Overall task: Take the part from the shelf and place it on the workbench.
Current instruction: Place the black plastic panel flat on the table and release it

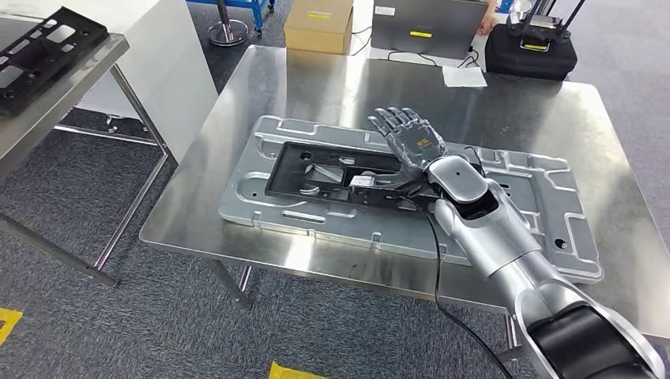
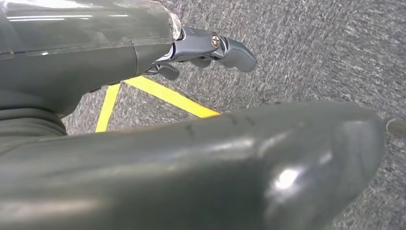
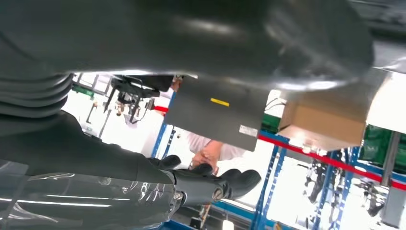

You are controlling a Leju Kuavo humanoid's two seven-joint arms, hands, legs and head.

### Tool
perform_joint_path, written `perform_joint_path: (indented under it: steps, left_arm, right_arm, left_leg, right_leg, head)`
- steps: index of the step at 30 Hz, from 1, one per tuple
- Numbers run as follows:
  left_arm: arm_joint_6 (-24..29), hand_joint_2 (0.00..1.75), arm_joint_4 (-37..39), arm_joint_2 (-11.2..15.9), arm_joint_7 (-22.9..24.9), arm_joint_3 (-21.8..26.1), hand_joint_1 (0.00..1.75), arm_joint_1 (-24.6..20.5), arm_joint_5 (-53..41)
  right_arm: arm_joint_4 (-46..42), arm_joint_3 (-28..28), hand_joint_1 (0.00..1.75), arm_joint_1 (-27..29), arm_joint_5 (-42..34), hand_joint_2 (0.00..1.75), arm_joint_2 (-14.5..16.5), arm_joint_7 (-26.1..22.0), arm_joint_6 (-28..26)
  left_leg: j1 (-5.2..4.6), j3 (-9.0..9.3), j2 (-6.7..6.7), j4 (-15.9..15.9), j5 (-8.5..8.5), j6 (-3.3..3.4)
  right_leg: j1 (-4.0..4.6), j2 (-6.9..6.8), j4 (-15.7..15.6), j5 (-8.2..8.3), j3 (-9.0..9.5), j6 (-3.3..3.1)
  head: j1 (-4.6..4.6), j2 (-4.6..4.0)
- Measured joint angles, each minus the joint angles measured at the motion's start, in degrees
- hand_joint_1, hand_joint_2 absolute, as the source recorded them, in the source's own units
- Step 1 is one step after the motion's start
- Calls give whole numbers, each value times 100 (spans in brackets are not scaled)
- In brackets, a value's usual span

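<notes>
A black plastic frame part (image 1: 316, 175) lies flat inside a large silver metal panel (image 1: 545, 197) on the steel workbench (image 1: 332, 87). My right hand (image 1: 411, 140) hovers over the part's right end with its fingers spread and raised, holding nothing. In the right wrist view the same right hand (image 3: 210, 184) shows dark fingers stretched out with nothing between them. My left hand (image 2: 210, 50) hangs above grey carpet, and only a thumb and fingertips show, so whether it grips anything is unclear. Another black part (image 1: 43, 47) rests on the table at far left.
A cardboard box (image 1: 320, 24), a grey case (image 1: 430, 28) and a black bag (image 1: 529, 47) stand beyond the workbench's far edge. White paper (image 1: 464, 76) lies at the far right of the bench. A person's hand (image 1: 486, 22) shows behind. Yellow floor tape (image 2: 167, 98) runs below.
</notes>
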Motion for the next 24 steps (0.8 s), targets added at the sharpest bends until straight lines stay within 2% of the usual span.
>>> perform_joint_path:
  steps: [1, 2, 3, 4, 5, 7, 8, 10, 12, 13, 14, 16, 17, 18, 19, 20, 21, 22, 23, 24]
  left_arm:
    - [-8, 0, 0, 0, 7, 4, 0, -3, 5]
    - [-16, 0, 0, 0, 14, 9, 0, -4, 10]
    - [-26, 0, 0, 0, 21, 14, 0, -2, 14]
    - [-37, 0, 0, 0, 26, 18, 0, 1, 16]
    - [-48, 0, 0, -1, 30, 20, 0, 2, 17]
    - [-62, 0, 0, 1, 38, 22, 0, -1, 19]
    - [-65, 0, 0, 2, 43, 23, 0, -2, 20]
    - [-67, 0, 0, 4, 54, 27, 0, -1, 28]
    - [-69, 0, 0, 4, 71, 30, 0, 11, 37]
    - [-70, 0, 0, 2, 82, 30, 0, 20, 38]
    - [-69, 0, 0, 1, 92, 31, 0, 28, 39]
    - [-68, 0, 0, 1, 112, 31, 0, 28, 47]
    - [-67, 0, 0, 1, 121, 31, 0, 24, 51]
    - [-66, 0, 0, 1, 131, 31, 0, 21, 53]
    - [-66, 0, 0, 0, 140, 32, 0, 20, 52]
    - [-66, 0, 0, -1, 145, 32, 0, 20, 51]
    - [-66, 0, 0, -1, 149, 33, 0, 17, 51]
    - [-66, 0, 0, 3, 150, 33, 0, 10, 51]
    - [-66, 0, 0, 8, 151, 33, 0, 1, 50]
    - [-66, 0, 0, 10, 154, 33, 0, -8, 49]
  right_arm:
    - [0, 1, 0, 8, -11, 0, -3, 0, 1]
    - [1, 1, 0, 21, -23, 0, -6, 0, 1]
    - [1, 1, 0, 33, -34, 0, -9, 0, 2]
    - [0, 1, 0, 39, -45, 0, -10, 0, 1]
    - [-6, 1, 0, 39, -55, 0, -10, 0, 1]
    - [-32, 2, 0, 31, -68, 0, -8, -1, -1]
    - [-49, 2, 0, 27, -73, 0, -5, -3, -1]
    - [-70, 3, 0, 20, -81, 0, -1, -6, -1]
    - [-79, 3, 0, 10, -92, 0, 1, -6, -1]
    - [-86, 3, 0, 6, -102, 0, 4, -5, -3]
    - [-94, 3, 0, 2, -114, 0, 8, -4, -8]
    - [-114, 3, 0, 4, -136, 0, 14, -2, -26]
    - [-121, 3, 0, 14, -142, 0, 14, 1, -37]
    - [-125, 3, 0, 28, -145, 0, 14, 5, -49]
    - [-128, 3, 0, 43, -145, 0, 14, 12, -61]
    - [-133, 3, 0, 54, -144, 0, 14, 25, -70]
    - [-142, 3, 0, 61, -143, 0, 13, 39, -79]
    - [-157, 3, 0, 63, -142, 0, 12, 55, -84]
    - [-171, 3, 0, 61, -140, 0, 8, 70, -88]
    - [-182, 2, 0, 59, -137, 0, 5, 83, -91]
  left_leg:
    - [-1, -37, 2, 5, 25, 7]
    - [-1, -79, 3, 13, 52, 8]
    - [0, -124, 4, 24, 81, 3]
    - [3, -172, 3, 39, 112, -7]
    - [7, -221, 2, 61, 141, -21]
    - [10, -306, -2, 103, 201, -74]
    - [8, -327, -6, 115, 233, -108]
    - [2, -341, -13, 102, 314, -183]
    - [11, -371, -23, 81, 358, -257]
    - [20, -413, -24, 139, 254, -289]
    - [30, -483, -23, 310, 39, -318]
    - [42, -670, -16, 1002, -575, -357]
    - [44, -742, -16, 1395, -794, -371]
    - [44, -757, -16, 1684, -878, -375]
    - [43, -682, -16, 1790, -836, -368]
    - [42, -502, -16, 1683, -718, -349]
    - [36, -217, -17, 1379, -602, -315]
    - [20, 128, -18, 954, -572, -273]
    - [2, 428, -19, 539, -599, -237]
    - [-23, 625, -20, 242, -643, -205]
  right_leg:
    - [-13, 0, 357, -196, -122, 20]
    - [-28, -1, 624, -311, -197, 42]
    - [-43, -3, 712, -317, -189, 60]
    - [-60, -6, 580, -218, -72, 73]
    - [-78, -12, 260, -57, 145, 83]
    - [-83, -15, -481, 160, 590, 78]
    - [-71, -11, -697, 211, 707, 58]
    - [-32, 5, -758, 260, 706, -13]
    - [-38, -7, -778, 354, 631, -112]
    - [-44, -15, -795, 420, 580, -166]
    - [-53, -23, -813, 496, 514, -213]
    - [-48, -26, -817, 629, 359, -260]
    - [-39, -28, -814, 691, 279, -265]
    - [-30, -28, -811, 752, 200, -264]
    - [-22, -29, -808, 811, 122, -258]
    - [-13, -29, -804, 869, 46, -250]
    - [-6, -28, -801, 924, -20, -239]
    - [6, -27, -796, 973, -76, -222]
    - [11, -30, -793, 1018, -114, -199]
    - [9, -34, -801, 1066, -130, -167]
  head:
    - [3, 0]
    - [4, 0]
    - [4, 0]
    - [5, 0]
    - [5, 0]
    - [3, 0]
    - [3, 0]
    - [0, 0]
    - [1, 0]
    - [-2, 0]
    - [-9, 0]
    - [-21, 0]
    - [-23, 0]
    - [-22, 0]
    - [-22, 0]
    - [-22, 0]
    - [-23, 0]
    - [-22, 0]
    - [-20, 0]
    - [-18, 0]
